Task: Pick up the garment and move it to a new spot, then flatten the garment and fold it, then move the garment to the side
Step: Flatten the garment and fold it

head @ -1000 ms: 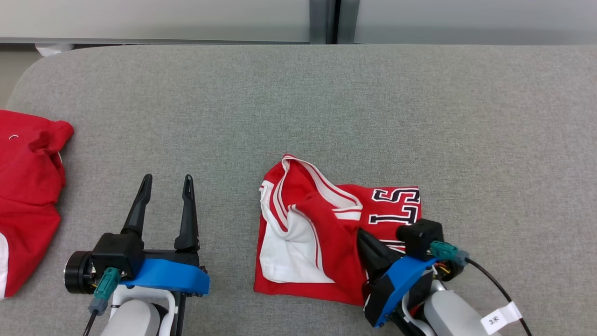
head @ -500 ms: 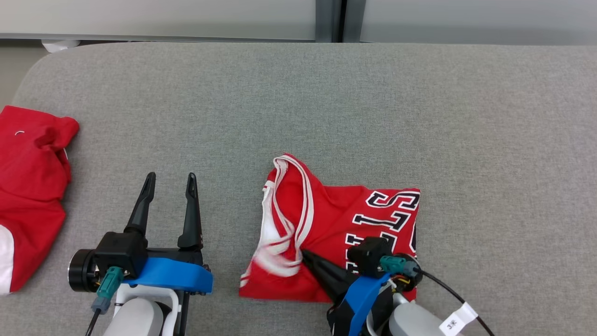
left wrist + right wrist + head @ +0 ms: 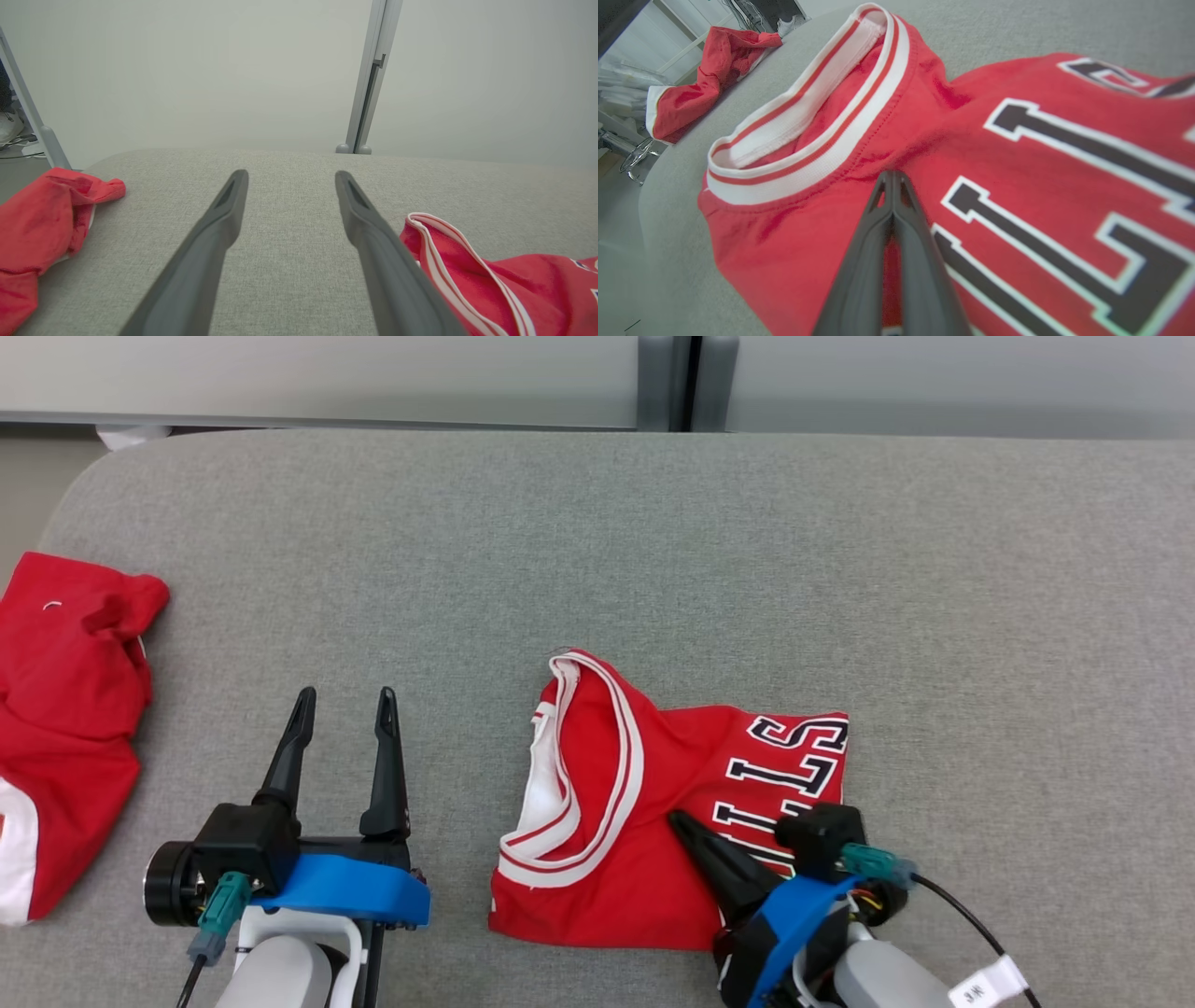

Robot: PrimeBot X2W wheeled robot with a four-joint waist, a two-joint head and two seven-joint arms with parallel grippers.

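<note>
One grey cloth-covered table (image 3: pixel 597 541). Two red fabric garments (both trimmed white): a folded lettered jersey (image 3: pixel 607 896) and a crumpled heap (image 3: pixel 65 709). Two dark-fingered grippers, the left gripper (image 3: pixel 346 695) and the right gripper (image 3: pixel 677 817).

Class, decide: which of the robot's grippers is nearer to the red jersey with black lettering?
Right. The right gripper, shut, has its tips over the jersey; the left gripper stands open to the jersey's left, apart from it.

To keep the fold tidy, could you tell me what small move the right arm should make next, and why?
Probably slide the right gripper, fingers shut, toward the collar, pressing down: its tip rests on the jersey, whose collar bulges up off the table, so the fold looks unflattened.
</note>
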